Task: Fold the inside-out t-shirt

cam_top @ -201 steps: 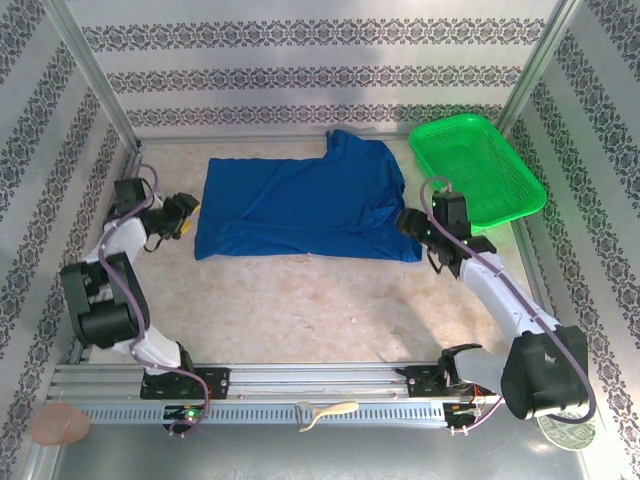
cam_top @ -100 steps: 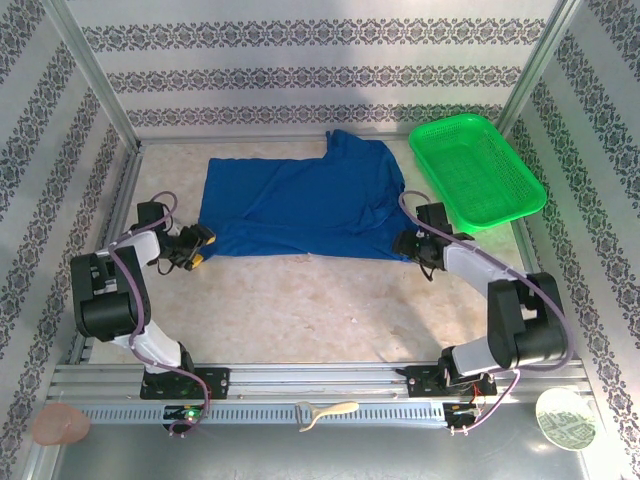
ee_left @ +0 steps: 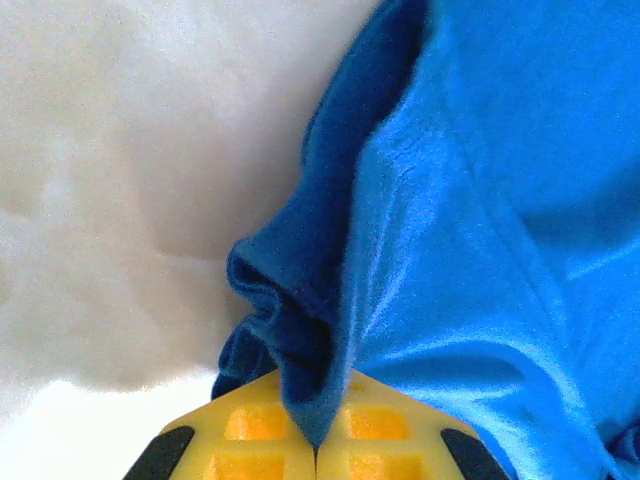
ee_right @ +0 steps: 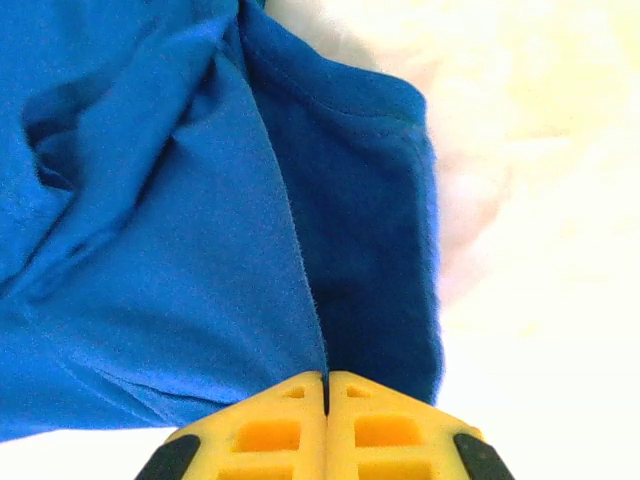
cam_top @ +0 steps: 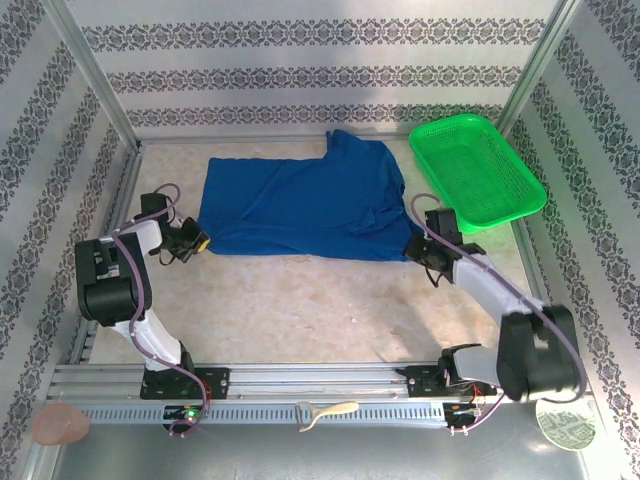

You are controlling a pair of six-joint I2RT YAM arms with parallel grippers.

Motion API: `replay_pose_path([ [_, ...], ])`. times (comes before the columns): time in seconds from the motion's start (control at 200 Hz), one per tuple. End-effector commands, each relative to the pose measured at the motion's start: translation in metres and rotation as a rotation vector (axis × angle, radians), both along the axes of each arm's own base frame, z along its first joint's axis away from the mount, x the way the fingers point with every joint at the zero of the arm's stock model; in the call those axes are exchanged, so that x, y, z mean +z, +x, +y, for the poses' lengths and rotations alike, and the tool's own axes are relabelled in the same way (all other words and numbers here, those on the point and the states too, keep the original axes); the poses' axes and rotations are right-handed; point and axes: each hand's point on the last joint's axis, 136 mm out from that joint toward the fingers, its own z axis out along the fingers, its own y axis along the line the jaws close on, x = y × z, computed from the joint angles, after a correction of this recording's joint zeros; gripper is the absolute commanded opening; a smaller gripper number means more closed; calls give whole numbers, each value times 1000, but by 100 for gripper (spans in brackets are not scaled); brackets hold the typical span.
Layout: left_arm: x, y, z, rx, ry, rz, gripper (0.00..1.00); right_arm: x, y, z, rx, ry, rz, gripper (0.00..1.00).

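Shirt: royal-blue soft cotton t-shirt (cam_top: 300,208), spread roughly flat on the pale table (cam_top: 300,300), spanning between the two grippers, bulk lying ahead of both sets of fingertips.
Left grip: left gripper (ee_left: 318,448) pinched together on a bunched near-corner fold; only a thin wedge of hem caught between the yellow pads (ee_left: 250,425).
Right grip: right gripper (ee_right: 325,385) closed tight on the opposite near corner; seam edge entering right at the tips.
Risk, slip: shallow bites on both sides; likely to pull free on a quick lift or if the arms spread apart.
Risk, layers: possibly one layer caught on either side; fold would then sag or peel open.
Risk, uneven lift: unequal height or pace would skew the fold line.
Risk, basket: green plastic mesh basket (cam_top: 478,170) just beyond and outward of the right gripper; a wide swing could drag cloth over its rim.
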Motion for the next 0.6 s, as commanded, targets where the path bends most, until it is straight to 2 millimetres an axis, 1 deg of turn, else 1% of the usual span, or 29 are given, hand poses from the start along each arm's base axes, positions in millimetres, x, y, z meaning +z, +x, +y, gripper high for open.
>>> replay_pose_path([
  [0.0,20,-18,8,29,30,-19,0,-16,-42,-13,-107,24,82,0],
  [0.055,27,-28,9,56,18,-40,0,-18,-58,-13,-132,50,90,0],
  [0.14,31,-48,7,86,15,-53,0,-21,-80,-11,-154,68,102,0],
  [0.27,27,-79,2,142,1,-65,0,-27,-110,-8,-173,80,130,0],
  [0.39,20,-105,2,190,21,-48,0,-26,-131,-10,-191,71,138,0],
  [0.395,20,-106,2,191,22,-47,0,-25,-132,-10,-191,71,137,1],
  [0.42,20,-109,2,199,29,-43,0,-24,-136,-12,-197,68,136,13],
  [0.45,20,-113,4,206,41,-43,10,-20,-139,-13,-203,64,124,24],
  [0.475,20,-116,5,213,50,-41,22,-17,-141,-15,-205,57,112,32],
  [0.505,22,-118,6,218,62,-45,38,-10,-142,-16,-206,52,91,38],
  [0.55,28,-117,10,219,85,-59,54,0,-139,-17,-199,48,57,40],
  [0.595,36,-115,14,215,112,-71,64,11,-134,-14,-171,45,32,40],
])
